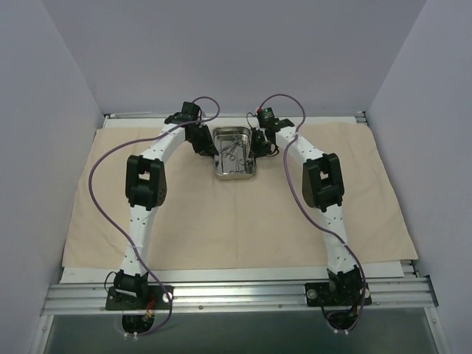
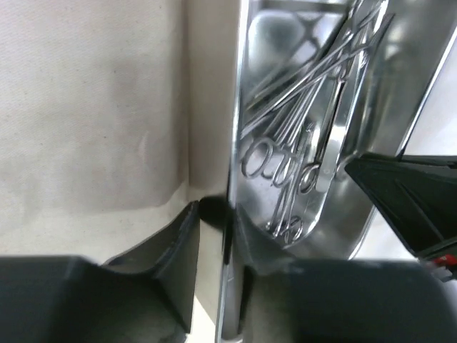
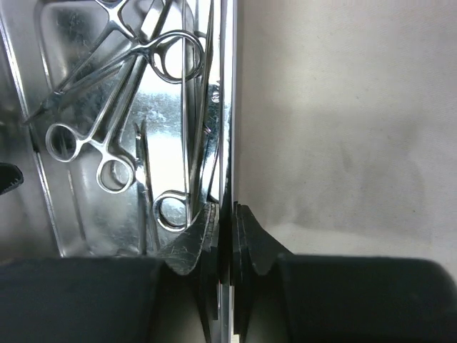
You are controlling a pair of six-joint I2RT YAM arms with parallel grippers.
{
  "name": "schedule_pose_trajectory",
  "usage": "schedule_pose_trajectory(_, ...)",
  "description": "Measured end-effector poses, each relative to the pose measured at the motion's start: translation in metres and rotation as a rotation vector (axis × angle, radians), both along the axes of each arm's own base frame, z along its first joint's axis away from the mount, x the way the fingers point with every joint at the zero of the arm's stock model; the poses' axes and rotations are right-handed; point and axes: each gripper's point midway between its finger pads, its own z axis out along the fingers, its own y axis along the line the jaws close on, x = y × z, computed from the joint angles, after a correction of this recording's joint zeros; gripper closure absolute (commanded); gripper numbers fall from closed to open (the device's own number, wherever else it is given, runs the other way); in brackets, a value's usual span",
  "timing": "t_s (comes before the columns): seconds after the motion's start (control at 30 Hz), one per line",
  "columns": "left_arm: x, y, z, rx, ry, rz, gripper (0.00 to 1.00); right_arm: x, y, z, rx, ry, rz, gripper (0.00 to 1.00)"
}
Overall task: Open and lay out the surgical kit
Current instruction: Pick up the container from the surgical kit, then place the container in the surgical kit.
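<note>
Cloth (image 1: pixel 221 221) lay spread flat and open across the table, with beige showing on all sides of the arms. The far edge sat near the back wall and the near edge close to the rail.

Left gripper (image 1: pixel 202 144) was at the far centre, against the left side of the tray (image 1: pixel 234 178). In the left wrist view the gripper (image 2: pixel 225 229) straddled the tray's left wall (image 2: pixel 235 107), with one finger (image 2: pixel 178 243) outside over the cloth (image 2: pixel 93 107) and the other inside the tray. It was nearly closed and pinching the rim.

The tray sat upright on the cloth at far centre, between the two grippers, long axis pointing away from the bases. The forceps (image 1: pixel 232 151) were all inside it in a loose crossed pile. Ring handles lay toward the near end in both wrist views (image 2: pixel 285 164) (image 3: pixel 100 150). I couldn't get an exact count.

Right gripper (image 1: pixel 259 144) was on the tray's right side, mirroring the left. In the right wrist view the gripper (image 3: pixel 227 225) was clamped tight on the right wall (image 3: pixel 227 107). The pads (image 3: pixel 253 239) pressed on either side of the rim with no visible gap. One ring handle lay just beside the inner finger, and cloth (image 3: pixel 343 107) showed outside.
</note>
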Motion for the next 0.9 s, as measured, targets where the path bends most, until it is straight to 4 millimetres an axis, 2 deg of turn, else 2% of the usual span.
schedule_pose_trajectory(0.13,-0.002,0.0,0.002,0.042,-0.004,-0.027,0.97,0.006,-0.001,0.004,-0.026,-0.019,0.019,1.0)
schedule_pose_trajectory(0.23,-0.007,-0.001,0.004,0.07,0.0,-0.033,0.98,0.004,-0.005,0.013,-0.049,-0.027,0.031,1.0)
schedule_pose_trajectory(0.33,-0.016,-0.011,0.012,0.069,0.002,-0.056,0.98,-0.006,-0.015,0.024,-0.075,-0.023,0.028,1.0)
schedule_pose_trajectory(0.4,-0.029,-0.022,0.023,0.07,-0.001,-0.088,0.98,-0.023,-0.027,0.036,-0.094,-0.014,0.021,1.0)
schedule_pose_trajectory(0.5,-0.056,-0.047,0.047,0.064,-0.02,-0.15,0.98,-0.057,-0.057,0.062,-0.126,0.003,0.002,1.0)
schedule_pose_trajectory(0.63,-0.096,-0.09,0.084,0.035,-0.079,-0.257,0.98,-0.102,-0.103,0.098,-0.145,0.005,-0.047,1.0)
schedule_pose_trajectory(0.7,-0.122,-0.116,0.096,0.019,-0.107,-0.32,0.98,-0.124,-0.125,0.109,-0.157,0.014,-0.069,1.0)
schedule_pose_trajectory(0.8,-0.154,-0.146,0.098,0.028,-0.136,-0.393,0.98,-0.159,-0.154,0.109,-0.202,0.055,-0.092,1.0)
schedule_pose_trajectory(0.9,-0.181,-0.17,0.085,0.065,-0.149,-0.449,0.98,-0.193,-0.18,0.092,-0.269,0.156,-0.12,1.0)
